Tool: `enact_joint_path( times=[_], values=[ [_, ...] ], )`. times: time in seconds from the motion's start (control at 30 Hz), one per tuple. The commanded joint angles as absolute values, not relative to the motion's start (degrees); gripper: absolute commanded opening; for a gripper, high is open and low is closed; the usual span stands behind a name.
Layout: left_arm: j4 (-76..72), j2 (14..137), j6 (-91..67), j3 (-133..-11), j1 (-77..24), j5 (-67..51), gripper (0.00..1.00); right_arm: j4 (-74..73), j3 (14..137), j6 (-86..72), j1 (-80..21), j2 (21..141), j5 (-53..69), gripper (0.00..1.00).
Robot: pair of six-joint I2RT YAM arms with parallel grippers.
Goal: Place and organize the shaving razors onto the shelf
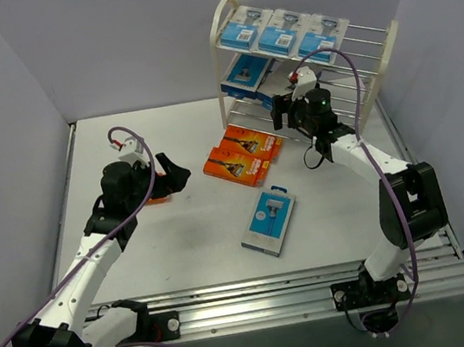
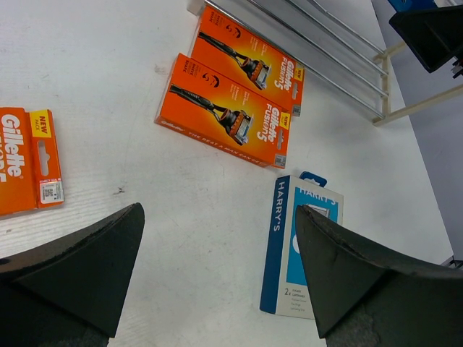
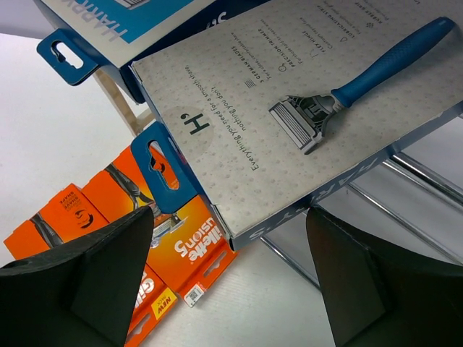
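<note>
Your white table (image 1: 197, 231) sits between grey walls, the shelf (image 1: 222, 18) at its far right. Three blue packs (image 1: 278, 34) line the top tier. Your right gripper (image 3: 230, 213) stands wide open at the shelf front, facing a grey razor pack (image 3: 289, 108) that lies on the wire rods. Your left gripper (image 2: 218, 210) hangs wide open over the table, an orange box (image 2: 29, 163) just beside it; two more orange boxes (image 1: 233, 166) and a loose pack (image 1: 269, 221) lie between the arms

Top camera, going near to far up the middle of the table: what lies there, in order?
blue razor pack lying flat on the table → two orange boxes side by side → white shelf with three blue packs on its top tier
</note>
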State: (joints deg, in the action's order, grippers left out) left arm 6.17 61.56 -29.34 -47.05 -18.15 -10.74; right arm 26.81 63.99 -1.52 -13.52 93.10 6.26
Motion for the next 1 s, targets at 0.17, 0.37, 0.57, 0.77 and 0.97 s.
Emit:
enact_joint_path(
  times=[0.17,0.37,0.57,0.77,0.97],
  values=[
    [2.9,61.9,-29.5,-47.5,-17.8,-11.4,0.94,30.1,65.2,2.9,-11.5,91.4,8.9,0.83],
    [2.7,61.4,-29.6,-47.5,-17.7,-12.0,0.94,32.1,61.6,2.6,-11.5,86.2,8.2,0.85],
    [3.3,60.9,-29.5,-47.6,-17.6,-12.4,0.94,33.0,59.8,1.8,-11.5,83.5,8.5,0.86],
    [3.7,59.9,-29.5,-47.5,-17.8,-13.0,0.94,35.1,55.1,0.0,-11.5,78.1,0.6,0.83],
    [3.6,59.8,-29.7,-47.5,-18.9,-13.4,0.94,33.5,52.5,-3.4,-11.4,74.1,-9.5,0.76]
  ],
)
